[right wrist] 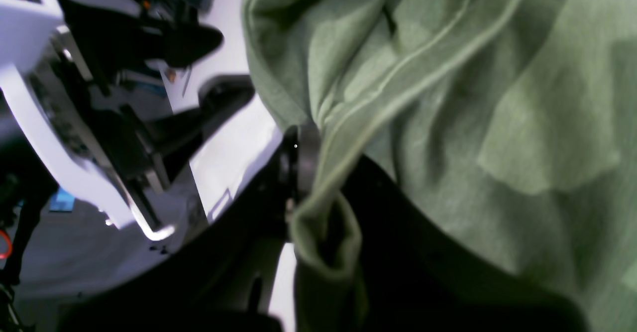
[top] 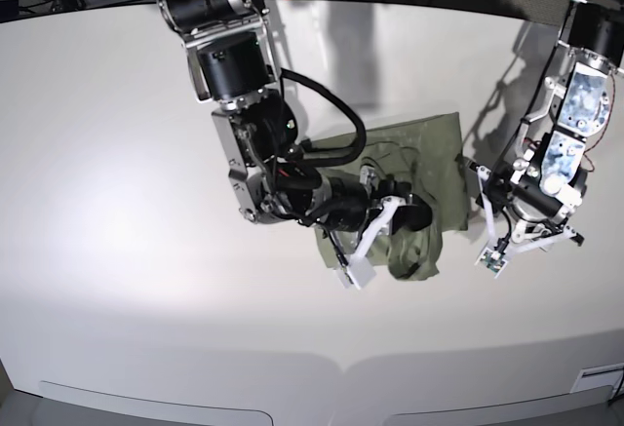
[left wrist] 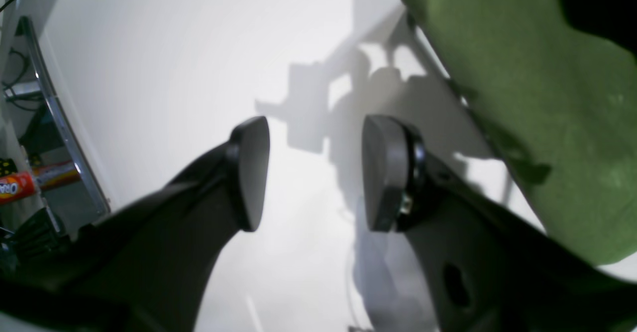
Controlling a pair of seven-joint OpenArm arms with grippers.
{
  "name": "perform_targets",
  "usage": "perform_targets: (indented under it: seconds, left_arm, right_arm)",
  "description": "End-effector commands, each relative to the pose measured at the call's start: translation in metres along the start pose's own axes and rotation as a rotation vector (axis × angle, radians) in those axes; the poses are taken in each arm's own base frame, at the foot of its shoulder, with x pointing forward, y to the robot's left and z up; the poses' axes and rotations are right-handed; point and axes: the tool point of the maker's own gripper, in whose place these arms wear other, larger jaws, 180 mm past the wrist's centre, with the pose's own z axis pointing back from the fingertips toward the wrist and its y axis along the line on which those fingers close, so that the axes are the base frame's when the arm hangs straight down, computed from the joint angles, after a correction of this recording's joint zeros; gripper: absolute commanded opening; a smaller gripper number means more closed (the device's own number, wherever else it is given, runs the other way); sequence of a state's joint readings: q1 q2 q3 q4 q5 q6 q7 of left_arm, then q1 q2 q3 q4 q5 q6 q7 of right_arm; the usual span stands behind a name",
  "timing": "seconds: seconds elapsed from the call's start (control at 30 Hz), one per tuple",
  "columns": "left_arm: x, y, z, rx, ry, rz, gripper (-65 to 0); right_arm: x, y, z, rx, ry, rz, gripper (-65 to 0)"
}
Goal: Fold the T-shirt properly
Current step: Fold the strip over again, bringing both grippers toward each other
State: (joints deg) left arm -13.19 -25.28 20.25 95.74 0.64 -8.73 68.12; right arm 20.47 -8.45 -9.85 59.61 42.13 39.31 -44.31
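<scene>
Right gripper (right wrist: 318,182) has its jaws clamped on a hemmed edge of the T-shirt (top: 409,168), which lies mostly flat on the table (top: 117,202), mid-fold by the look of it. Left gripper (left wrist: 313,172) hangs beside the shirt, jaws apart and empty. Next move likely: let go of that edge.

The T-shirt (top: 414,168) is plain green and soft, with many wrinkles. It lies mostly flat in a folded rectangle near the middle of the white worktop (top: 117,202). One part lies flatter at the far side, and the near part is lifted up into a lump. A thin stitched hem runs along one edge (right wrist: 398,68). That edge is pinched tight in the right pincer (right wrist: 311,172), and the cloth hangs in folds around it.
</scene>
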Motion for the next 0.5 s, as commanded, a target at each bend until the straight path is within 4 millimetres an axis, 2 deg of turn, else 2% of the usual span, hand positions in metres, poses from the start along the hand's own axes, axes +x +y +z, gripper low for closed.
perform_targets:
  seconds: [0.0, 0.43, 0.47]
  left_arm:
    - [0.011, 0.016, 0.005, 0.044, -0.034, 0.009, -35.8]
    - [0.011, 0.016, 0.005, 0.044, -0.033, 0.008, -35.8]
    - [0.011, 0.016, 0.005, 0.045, -0.034, 0.008, -35.8]
  right_arm:
    - [0.026, 0.014, -0.002, 0.040, -0.067, 0.034, -65.0]
    - [0.023, 0.026, -0.011, 0.066, -0.062, 0.065, -65.0]
    - [0.024, 0.027, -0.011, 0.073, -0.068, 0.058, -59.7]
